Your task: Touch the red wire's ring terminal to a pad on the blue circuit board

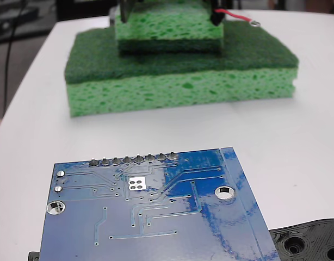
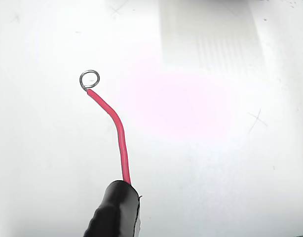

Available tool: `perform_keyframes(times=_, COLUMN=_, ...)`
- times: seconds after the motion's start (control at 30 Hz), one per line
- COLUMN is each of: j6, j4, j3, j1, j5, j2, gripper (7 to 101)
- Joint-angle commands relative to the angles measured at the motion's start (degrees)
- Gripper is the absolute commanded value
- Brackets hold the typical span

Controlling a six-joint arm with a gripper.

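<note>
The blue circuit board is lying nearest the fixed camera, flat on the white tabletop, with a black plastic part showing just beside its lower right corner. The pad, a small silvery square with four dark holes, is sitting just below the row of grey solder pins along the board's far edge. Two silver-rimmed mounting holes are flanking it further out.

Behind the board, well apart from it, two green sponges are resting stacked on the tabletop. At the top edge of the fixed view the red wire is projecting from a black sleeve, and the ring terminal is hanging in front of the upper sponge area, far from the pad. In the wrist view the wire is curving up out of the sleeve to the ring over bare tabletop; the board is not appearing there.

The tool itself is not visible clearly; whether its jaws are open or closed cannot be told, though something is evidently carrying the sleeve.

Judgement: the approach is not yet made. To do it well, the arm should be bringing the ring toward the near board, lowering it squarely over the four-hole square, and avoiding the pins and the mounting holes. The wire is looking flexible, so a gentle descent is advisable.
</note>
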Motion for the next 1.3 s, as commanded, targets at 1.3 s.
perform_keyframes(times=1.3, j6=4.0, j4=-9.7, j3=-19.3, j1=5.0, j5=1.3, j2=-24.1, gripper=100.3)
